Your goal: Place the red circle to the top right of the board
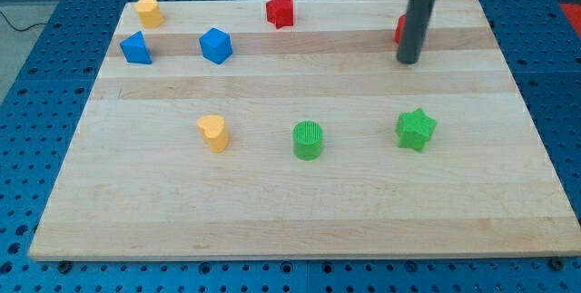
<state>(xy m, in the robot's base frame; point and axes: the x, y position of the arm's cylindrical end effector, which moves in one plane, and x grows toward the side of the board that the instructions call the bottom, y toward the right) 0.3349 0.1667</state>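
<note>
My tip (408, 60) touches the mostly hidden red block (399, 29) near the board's (300, 202) top right; no fingers exist.

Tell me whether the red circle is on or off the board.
On the board: a red sliver shows at its top right, mostly hidden behind my tip.
</note>
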